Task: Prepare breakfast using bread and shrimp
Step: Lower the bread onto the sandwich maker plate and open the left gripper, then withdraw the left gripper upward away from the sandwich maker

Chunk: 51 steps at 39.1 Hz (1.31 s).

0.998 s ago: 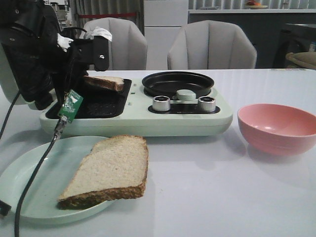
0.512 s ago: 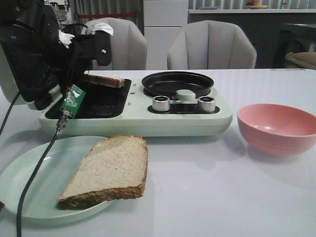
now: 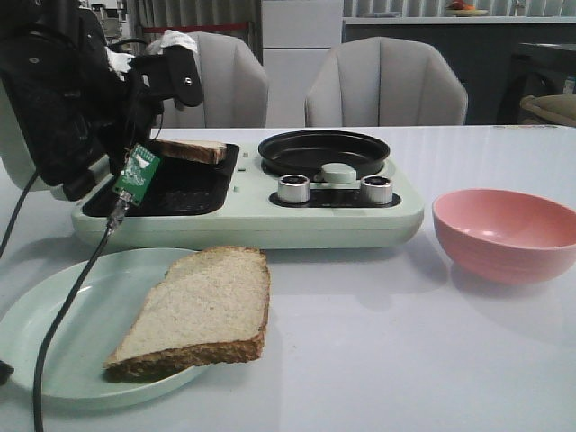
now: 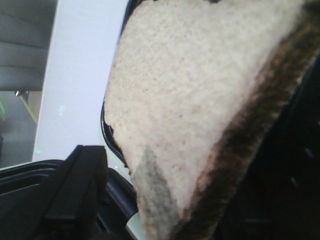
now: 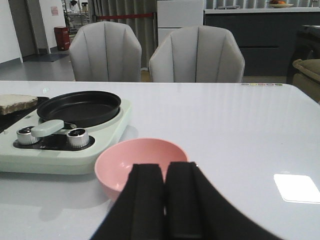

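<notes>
One bread [image 3: 192,149] slice lies on the griddle [image 3: 171,193], the other on the plate [image 3: 54,328]. Bread is light and soft, so take it gently by the crust. Your left claw [image 3: 166,85]: opening, letting go of the slice on the griddle. Right claw [image 5: 165,192] is closed, empty.

No words, numbers or brand names can be read anywhere here. The small green circuit board [image 3: 137,171] hanging by the left arm has tiny white marks on it, but they are too small and blurry to make out. The two silver knobs [image 3: 294,188] on the pale green cooker [image 3: 270,211] show no numbers that can be seen. Far back in the room, a red sign [image 5: 59,38] and a small paper on the wall [image 5: 53,10] are too blurry to read.
</notes>
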Each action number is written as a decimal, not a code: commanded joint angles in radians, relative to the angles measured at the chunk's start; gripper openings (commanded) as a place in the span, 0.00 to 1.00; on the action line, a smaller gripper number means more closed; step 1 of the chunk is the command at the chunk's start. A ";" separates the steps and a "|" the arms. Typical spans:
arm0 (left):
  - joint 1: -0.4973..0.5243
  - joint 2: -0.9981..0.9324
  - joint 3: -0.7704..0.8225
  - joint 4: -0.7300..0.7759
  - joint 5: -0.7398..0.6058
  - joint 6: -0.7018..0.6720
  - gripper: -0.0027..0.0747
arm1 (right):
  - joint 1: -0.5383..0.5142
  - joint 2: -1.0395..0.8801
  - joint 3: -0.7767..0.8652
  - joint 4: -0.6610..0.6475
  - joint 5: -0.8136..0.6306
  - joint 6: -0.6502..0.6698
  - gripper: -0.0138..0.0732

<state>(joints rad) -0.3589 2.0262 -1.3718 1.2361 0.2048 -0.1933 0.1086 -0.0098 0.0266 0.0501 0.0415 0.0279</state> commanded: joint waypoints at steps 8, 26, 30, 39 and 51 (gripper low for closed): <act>-0.010 -0.056 -0.014 -0.051 0.018 -0.015 0.73 | -0.004 -0.022 -0.016 -0.004 -0.086 -0.001 0.33; -0.020 -0.094 -0.014 -0.148 0.018 -0.002 0.82 | -0.004 -0.022 -0.016 -0.004 -0.086 -0.001 0.33; -0.020 -0.111 -0.014 -0.219 0.027 -0.002 0.82 | -0.004 -0.022 -0.016 -0.004 -0.086 -0.001 0.33; -0.024 -0.175 -0.014 -0.446 0.109 0.104 0.82 | -0.004 -0.022 -0.016 -0.004 -0.086 -0.001 0.33; -0.043 -0.315 -0.014 -0.620 0.164 0.104 0.82 | -0.004 -0.022 -0.016 -0.004 -0.086 -0.001 0.33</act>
<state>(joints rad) -0.3922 1.8028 -1.3596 0.6609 0.3739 -0.0881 0.1086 -0.0114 0.0266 0.0501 0.0415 0.0279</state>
